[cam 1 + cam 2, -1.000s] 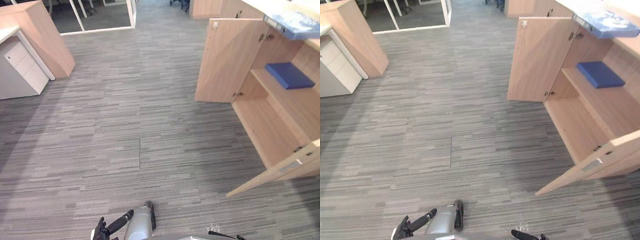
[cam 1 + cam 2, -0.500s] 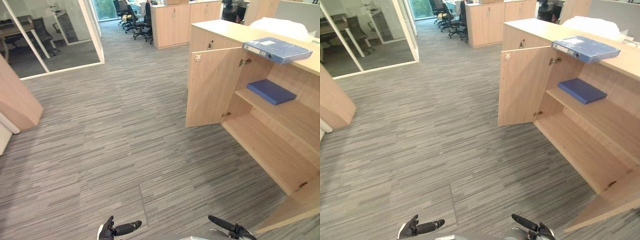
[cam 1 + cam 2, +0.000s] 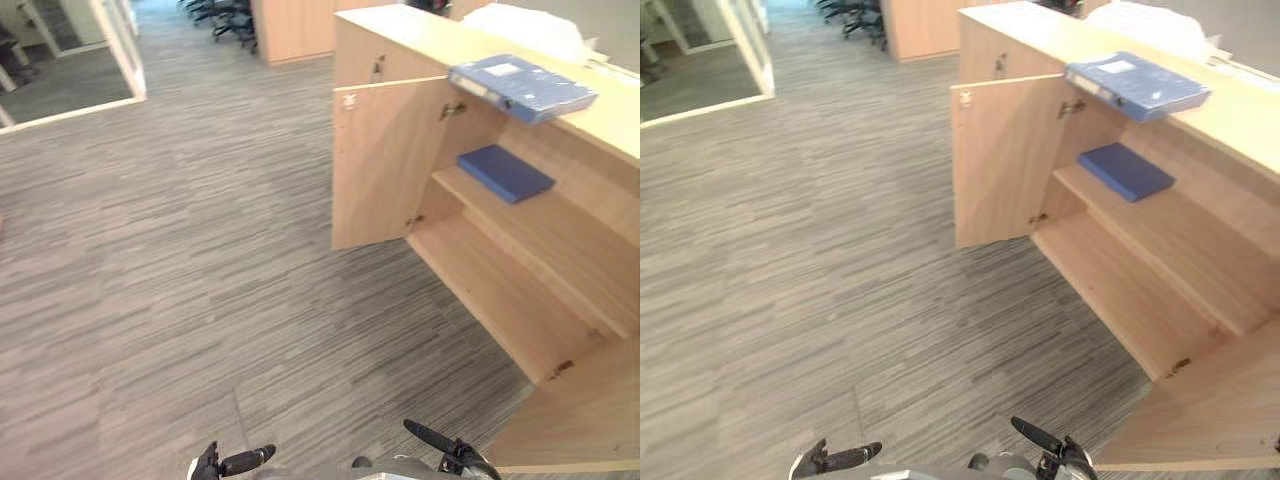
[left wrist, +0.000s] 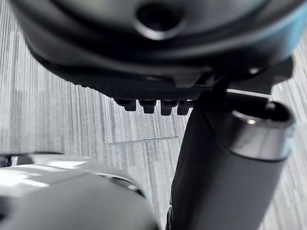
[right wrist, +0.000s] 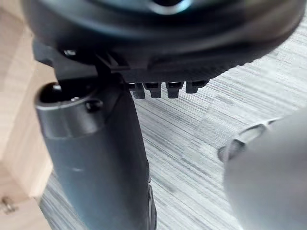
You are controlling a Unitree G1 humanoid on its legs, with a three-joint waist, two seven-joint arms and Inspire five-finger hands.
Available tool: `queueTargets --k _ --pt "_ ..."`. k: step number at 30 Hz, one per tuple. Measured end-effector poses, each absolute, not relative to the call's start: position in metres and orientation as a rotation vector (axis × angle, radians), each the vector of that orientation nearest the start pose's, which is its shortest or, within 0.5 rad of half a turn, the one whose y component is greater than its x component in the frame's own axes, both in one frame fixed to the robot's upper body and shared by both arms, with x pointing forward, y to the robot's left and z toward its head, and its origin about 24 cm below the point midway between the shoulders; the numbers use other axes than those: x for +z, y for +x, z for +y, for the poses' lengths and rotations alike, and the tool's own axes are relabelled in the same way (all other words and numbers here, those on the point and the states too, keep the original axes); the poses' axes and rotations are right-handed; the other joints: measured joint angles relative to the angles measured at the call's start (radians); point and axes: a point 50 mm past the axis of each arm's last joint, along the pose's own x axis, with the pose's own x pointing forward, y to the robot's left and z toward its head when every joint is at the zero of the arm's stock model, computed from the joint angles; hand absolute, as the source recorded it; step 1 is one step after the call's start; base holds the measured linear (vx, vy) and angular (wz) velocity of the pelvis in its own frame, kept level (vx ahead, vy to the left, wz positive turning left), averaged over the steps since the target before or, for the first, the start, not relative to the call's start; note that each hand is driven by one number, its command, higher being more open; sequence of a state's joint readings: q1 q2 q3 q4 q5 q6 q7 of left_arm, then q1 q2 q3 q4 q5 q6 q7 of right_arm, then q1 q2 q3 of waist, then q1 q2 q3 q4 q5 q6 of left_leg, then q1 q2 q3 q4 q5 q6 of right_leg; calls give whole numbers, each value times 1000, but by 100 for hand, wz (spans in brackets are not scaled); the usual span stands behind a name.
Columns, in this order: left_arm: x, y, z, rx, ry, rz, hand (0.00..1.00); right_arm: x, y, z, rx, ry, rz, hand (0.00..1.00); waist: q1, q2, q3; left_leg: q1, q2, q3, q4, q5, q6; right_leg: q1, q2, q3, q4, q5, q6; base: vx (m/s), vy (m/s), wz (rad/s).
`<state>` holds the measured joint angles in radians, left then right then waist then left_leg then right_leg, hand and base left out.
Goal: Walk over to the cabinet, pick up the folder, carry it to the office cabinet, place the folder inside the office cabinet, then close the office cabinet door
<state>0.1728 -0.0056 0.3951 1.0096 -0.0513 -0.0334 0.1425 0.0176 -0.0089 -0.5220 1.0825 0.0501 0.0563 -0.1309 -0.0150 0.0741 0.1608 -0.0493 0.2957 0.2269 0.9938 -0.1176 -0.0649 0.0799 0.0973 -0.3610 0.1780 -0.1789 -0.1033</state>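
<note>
While left hand (image 3: 228, 462) and right hand (image 3: 450, 450) hang fingers loose, flat blue folder (image 3: 522, 86) atop wooden cabinet (image 3: 385, 160)

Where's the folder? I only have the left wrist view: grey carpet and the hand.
Observer: A blue ring-binder folder lies on top of the light wooden cabinet, ahead to the right, one corner past its edge.
Operator: Doors?
Observer: Both are open: the far door stands out over the grey striped carpet, the near door is by the right hand.
Operator: That hand holding anything?
Observer: No, the right hand is open and empty.
</note>
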Motion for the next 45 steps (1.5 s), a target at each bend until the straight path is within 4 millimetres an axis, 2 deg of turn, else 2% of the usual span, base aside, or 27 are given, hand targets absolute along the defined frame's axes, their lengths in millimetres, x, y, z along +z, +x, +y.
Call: queueTargets --k 1,2,4,7,9,10,12,13,14,16,17,20,22,23,24,26,27,29,31,32,33,35,36,37,38,41,45 --pt "-165 50 207 615 -200 1132 100 -163 87 -215 -625 258 1142 100 4 9 -4 -24 20 -5 73 1 5 20 15 22 -6 -6 -11 399 49 -105" --pt "-163 53 209 655 -239 1107 100 -164 85 -215 -628 254 1151 100 6 1 -3 -69 25 -22 175 -13 5 63 22 62 -16 -21 -24 420 37 -95" --pt "-160 60 215 661 -225 1068 100 -166 81 -210 -616 254 1177 100 17 -28 -8 -133 -2 -23 191 -59 2 105 9 127 -47 -18 -17 415 33 -99" --pt "-156 69 219 685 -233 1025 100 -166 86 -206 -592 241 1184 100 36 -58 10 -220 -63 -36 -34 -149 -6 161 -40 247 -80 -8 7 396 113 -121" --pt "-155 71 221 696 -235 1013 100 -166 86 -204 -587 232 1193 100 46 -76 22 -224 -128 -96 -251 -150 -12 186 -85 278 -82 -10 37 385 213 -84" --pt "-154 76 220 710 -246 995 100 -166 87 -200 -569 223 1193 100 49 -79 22 -231 -173 -218 -471 -121 -20 199 -114 294 -82 -17 70 399 268 -83" --pt "-155 75 216 748 -285 995 100 -166 91 -198 -528 185 1185 100 53 -64 15 -232 -181 -358 -659 -36 -27 215 -133 317 -83 -48 124 483 369 -86" --pt "-158 71 210 774 -318 1011 100 -165 86 -203 -528 161 1181 100 55 -38 -1 -235 -161 -385 -669 90 -65 235 -136 334 -83 -71 163 474 414 -67" --pt "-158 68 212 789 -327 1018 100 -166 85 -202 -529 164 1183 100 57 -39 -8 -237 -169 -378 -642 118 -74 245 -147 346 -81 -77 175 435 433 -63" --pt "-156 71 224 816 -308 997 100 -167 86 -185 -492 192 1185 100 61 -106 -38 -226 -204 -287 -640 72 -39 182 -231 385 -19 -45 232 350 400 -72" --pt "-156 72 225 815 -306 995 100 -167 87 -183 -489 200 1179 100 64 -112 -46 -220 -207 -261 -640 63 -24 163 -246 398 2 -32 237 293 348 -97" --pt "-156 72 222 811 -311 1004 100 -164 95 -182 -482 210 1151 100 70 -121 -53 -119 -244 -106 -680 25 37 34 -351 413 239 -9 220 224 316 -116" --pt "-158 73 216 793 -318 1012 100 -162 98 -193 -496 200 1134 100 60 -101 -42 -37 -275 -20 -731 14 61 -83 -428 372 483 26 113 180 386 -111" --pt "-158 76 214 776 -315 1013 100 -161 100 -199 -520 208 1118 100 49 -101 -46 9 -296 14 -762 14 73 -130 -480 285 588 24 68 130 286 -69" --pt "-158 78 213 757 -304 1014 100 -162 97 -201 -530 210 1128 100 39 -99 -51 52 -302 35 -802 18 82 -138 -498 183 606 25 68 109 190 -60" --pt "-159 79 205 716 -292 1024 100 -165 89 -202 -540 212 1161 100 31 -88 -65 101 -294 53 -856 27 83 -125 -486 86 563 10 72 139 95 -50" --pt "-160 83 201 685 -287 1029 100 -165 87 -204 -546 210 1170 100 30 -67 -68 100 -264 61 -873 31 78 -134 -434 86 496 -49 144 162 -3 -55" --pt "-161 88 197 660 -282 1038 100 -164 95 -205 -547 223 1162 100 17 -45 -46 100 -212 56 -885 27 66 -154 -330 83 370 -83 168 75 -98 -39" --pt "-160 91 204 656 -263 1028 100 -165 96 -199 -541 238 1166 100 12 -79 -28 119 -208 24 -895 14 45 -183 -267 61 225 -65 180 53 -202 -14" --pt "-159 91 208 659 -255 1025 100 -165 96 -197 -543 246 1163 100 6 -94 -21 130 -213 13 -893 10 38 -182 -260 69 215 -22 141 122 -247 15" --pt "-161 88 205 663 -265 1042 100 -166 91 -202 -556 238 1171 100 11 -103 -24 140 -222 -25 -900 3 33 -158 -253 47 212 -46 150 180 -208 26" --pt "-161 87 204 640 -252 1042 100 -166 86 -205 -584 247 1172 100 19 -95 -24 159 -260 -85 -882 12 38 -146 -258 28 261 -76 190 216 -129 28" --pt "-161 88 200 627 -253 1044 100 -165 87 -206 -586 248 1162 100 13 -92 -24 176 -256 -84 -898 15 51 -179 -265 37 370 -80 190 182 -102 40" --pt "-161 87 201 617 -236 1049 100 -164 89 -207 -583 241 1146 100 11 -88 -29 190 -244 -108 -924 5 21 -242 -263 74 421 -119 170 187 -171 42" --pt "-161 81 206 617 -218 1058 100 -165 85 -201 -572 250 1161 100 20 -119 -43 201 -248 -122 -944 -2 3 -229 -254 72 341 -121 97 147 -208 39" --pt "-163 78 201 630 -256 1075 100 -167 81 -198 -593 277 1169 100 18 -91 -61 203 -176 -144 -912 -43 -29 -161 -188 11 261 -126 83 236 -240 36" --pt "-164 73 197 634 -290 1082 100 -167 74 -201 -622 288 1178 100 14 -52 -92 136 -81 -161 -674 -161 -93 -36 -89 -35 121 -114 59 244 -155 22"
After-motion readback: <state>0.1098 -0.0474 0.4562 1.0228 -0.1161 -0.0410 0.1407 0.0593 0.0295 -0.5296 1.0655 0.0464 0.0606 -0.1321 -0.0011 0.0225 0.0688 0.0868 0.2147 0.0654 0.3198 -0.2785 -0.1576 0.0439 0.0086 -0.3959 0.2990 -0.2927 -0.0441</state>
